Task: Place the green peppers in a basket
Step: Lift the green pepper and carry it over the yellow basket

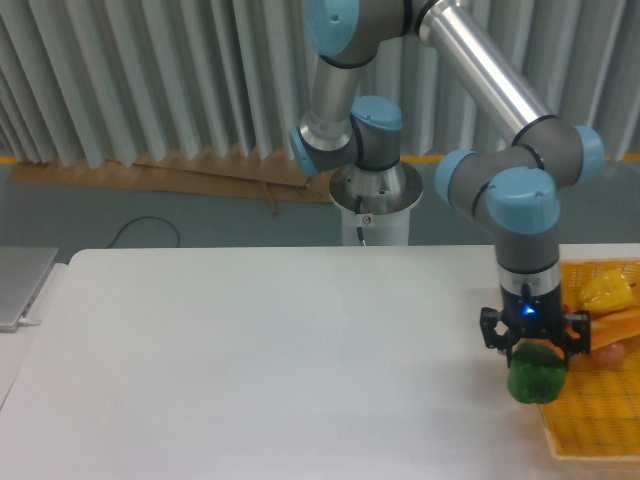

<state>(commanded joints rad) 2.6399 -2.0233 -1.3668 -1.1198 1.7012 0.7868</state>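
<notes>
Tabletop [250, 360], white and broad, carries the yellow-orange woven basket [600, 420] at its right edge. Above it the UR5e arm [500, 120] reaches down, its gripper [535, 352] clamped on the green pepper [535, 380], which hangs at the basket's left rim. A yellow pepper [608, 292] lies in the basket's far part, just beside an orange item [620, 325] partly hidden behind the gripper.

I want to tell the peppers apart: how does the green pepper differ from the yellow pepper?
The green pepper is dark green; the yellow pepper is bright yellow. The green pepper hangs held in the tool, at the left edge of the basket, while the yellow pepper lies inside the basket, free of the tool. The green pepper looks rounder, the yellow one more elongated. Both are glossy.
</notes>
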